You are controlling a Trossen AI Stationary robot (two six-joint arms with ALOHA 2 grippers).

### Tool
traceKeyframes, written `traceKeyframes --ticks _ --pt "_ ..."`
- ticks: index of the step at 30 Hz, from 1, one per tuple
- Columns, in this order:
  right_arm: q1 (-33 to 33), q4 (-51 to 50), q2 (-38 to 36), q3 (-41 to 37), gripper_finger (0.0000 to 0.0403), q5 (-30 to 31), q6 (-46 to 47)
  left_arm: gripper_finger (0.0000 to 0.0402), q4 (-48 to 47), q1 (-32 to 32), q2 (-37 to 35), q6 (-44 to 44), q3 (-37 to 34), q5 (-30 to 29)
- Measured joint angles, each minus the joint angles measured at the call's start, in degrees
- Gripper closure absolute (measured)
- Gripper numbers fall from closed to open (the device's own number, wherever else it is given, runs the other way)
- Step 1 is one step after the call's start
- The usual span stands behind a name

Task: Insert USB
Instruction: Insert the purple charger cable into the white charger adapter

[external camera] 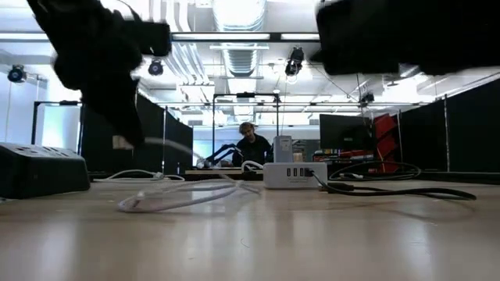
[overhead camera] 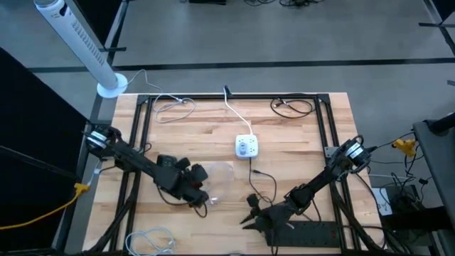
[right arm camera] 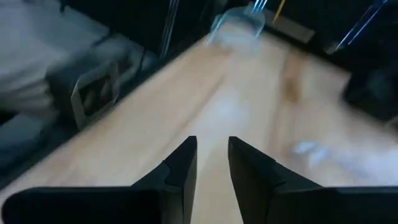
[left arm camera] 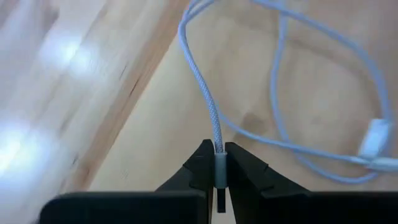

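A white USB charger block point(overhead camera: 247, 147) lies flat mid-table, its ports point(external camera: 297, 172) facing the near edge, with a black cord point(overhead camera: 260, 175) plugged into it. A white braided cable point(overhead camera: 220, 179) lies in a loose loop on the wood left of the block, its far plug point(left arm camera: 375, 139) resting flat. My left gripper point(overhead camera: 202, 196) is shut on this cable's other end, near the loop. My right gripper point(overhead camera: 252, 212) hovers near the table's front, right of centre; its fingers point(right arm camera: 211, 163) stand slightly apart and hold nothing. My left gripper pinches the pale sleeve at the cable's end point(left arm camera: 219, 169) between its two fingertips. The fingers slant down from the table's left and lie along the cable. The cable runs straight out past the tips, then curves slack down to the loop on the table point(external camera: 176, 197).
A black power strip point(overhead camera: 321, 232) lies by the near right edge. Another white cable point(overhead camera: 152, 242) is coiled at the near left, and more cords point(overhead camera: 293, 107) lie along the far edge. A person point(external camera: 250, 145) sits in the room beyond the table.
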Motion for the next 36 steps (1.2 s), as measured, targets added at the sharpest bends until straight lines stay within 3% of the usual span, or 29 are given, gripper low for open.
traceKeyframes --ticks 6,11,15,36 --pt "-5.7 2.1 -5.7 0.6 0.0277 -0.5 -3.4 0.0384 5.8 -5.4 0.1 8.2 0.1 -3.9" --pt "-12.0 -1.2 -4.7 3.5 0.0234 -8.1 -3.6 0.0384 10.6 -8.0 0.1 11.6 0.1 -5.6" --pt "-14.9 -5.8 -2.7 6.4 0.0217 -8.7 -5.0 0.0384 14.1 -8.2 0.1 14.2 0.1 -5.6" --pt "-18.2 -10.1 5.0 13.0 0.0291 -6.3 0.5 0.0384 17.8 -8.2 1.3 17.6 0.1 -5.6"
